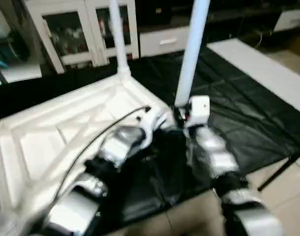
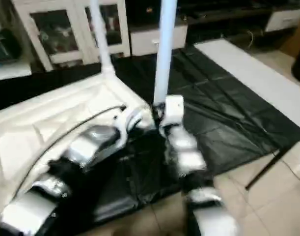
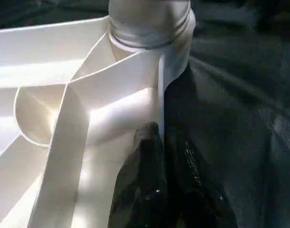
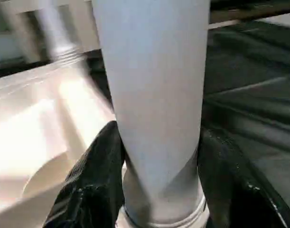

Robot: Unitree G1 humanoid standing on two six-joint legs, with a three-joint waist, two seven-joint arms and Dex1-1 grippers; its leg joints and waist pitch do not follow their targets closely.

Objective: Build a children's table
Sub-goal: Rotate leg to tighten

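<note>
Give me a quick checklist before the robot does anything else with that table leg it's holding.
1. Right gripper closed around the held leg: ok.
2. Left gripper pinching the tabletop rim by the corner: ok.
3. Held leg roughly upright: ok.
4. Held leg's lower end seated in its corner socket: cannot tell.
5. Far leg standing in its socket: ok.
6. Tabletop lying underside up on the black cloth: ok.
</note>
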